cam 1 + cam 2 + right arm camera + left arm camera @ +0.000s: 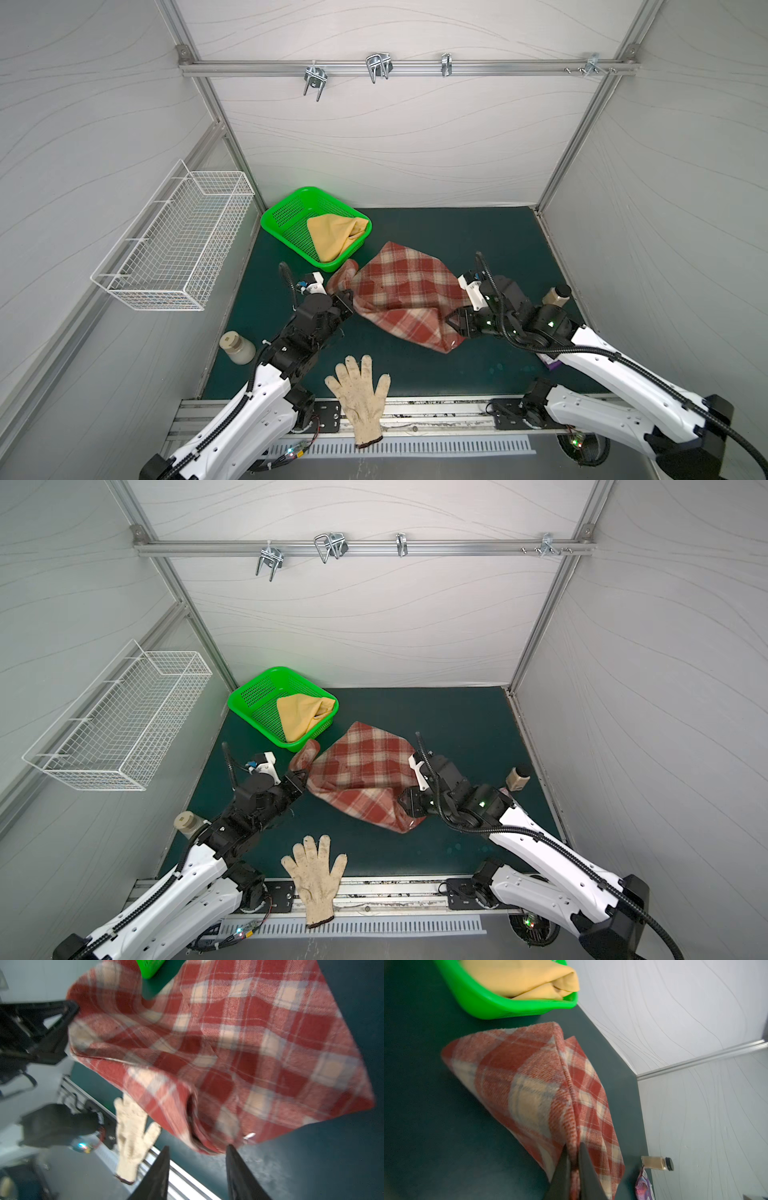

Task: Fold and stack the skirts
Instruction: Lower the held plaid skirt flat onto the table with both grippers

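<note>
The plaid skirt (403,299) lies doubled over between the grippers, one corner pinched in the left gripper (574,1147), likely to steady the fold, the right gripper (197,1147) gaping empty just off the opposite corner.

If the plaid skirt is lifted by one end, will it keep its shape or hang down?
Probably it hangs: the plaid skirt folds and sags away from the left gripper, which pinches one end. Its thick woolly surface looks grippy, so the pinch should hold. The right gripper is open beside it, so that side would likely droop.
</note>
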